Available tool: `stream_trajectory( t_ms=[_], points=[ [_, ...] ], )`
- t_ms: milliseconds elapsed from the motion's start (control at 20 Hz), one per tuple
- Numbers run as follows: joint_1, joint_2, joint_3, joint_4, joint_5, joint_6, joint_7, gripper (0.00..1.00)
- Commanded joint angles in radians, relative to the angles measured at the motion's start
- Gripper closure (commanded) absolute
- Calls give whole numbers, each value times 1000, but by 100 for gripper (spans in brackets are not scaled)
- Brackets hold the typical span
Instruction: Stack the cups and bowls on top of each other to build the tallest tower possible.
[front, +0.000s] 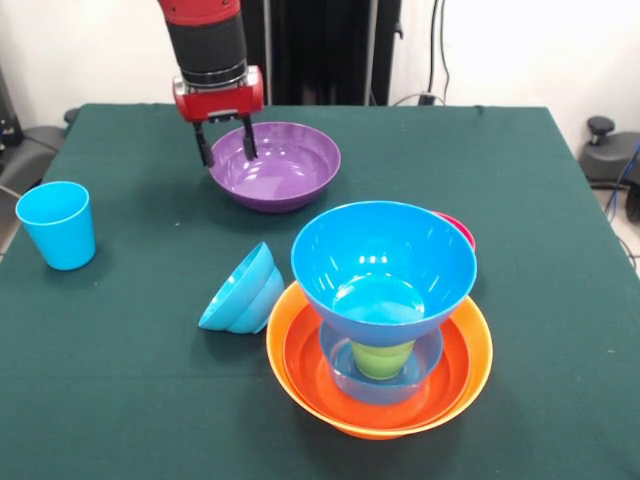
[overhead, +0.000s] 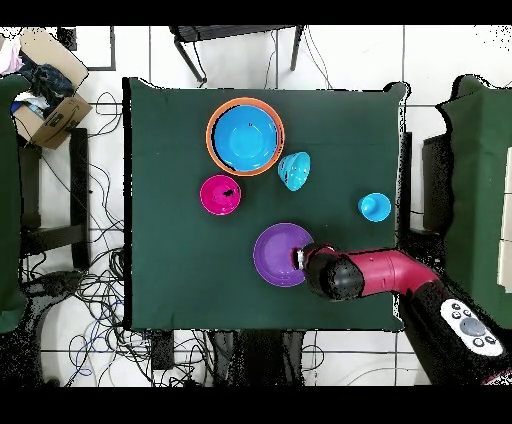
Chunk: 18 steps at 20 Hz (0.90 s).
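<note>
My gripper (front: 225, 152) is open and straddles the near-left rim of the purple bowl (front: 285, 170), with one finger inside the bowl and one outside. In the overhead view the gripper (overhead: 300, 258) sits at the purple bowl's (overhead: 280, 255) right edge. The tower (front: 382, 300) stands at the front: nested orange bowls (front: 300, 375) hold a small blue bowl (front: 432, 358) with the lime green cup (front: 382, 360) in it, and a big blue bowl (front: 330, 250) on top. The light blue cup (front: 57, 225) stands upright at the left. Another blue bowl (front: 240, 292) lies tipped beside the tower.
A pink-red bowl (front: 458, 229) peeks out behind the tower; in the overhead view this bowl (overhead: 220, 194) stands alone left of the purple bowl. The green cloth-covered table (front: 120, 400) ends near the tower's front. A cardboard box (overhead: 48, 100) and cables lie off the table.
</note>
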Motion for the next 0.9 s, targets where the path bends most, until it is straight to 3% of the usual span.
stream_trajectory(
  t_ms=[50, 550, 900],
  points=[
    [70, 91, -87, -103, -53, -94, 101, 0],
    [80, 129, -114, -154, -58, -123, 52, 0],
    [51, 99, -82, -176, -29, -47, -21, 0]
  ],
)
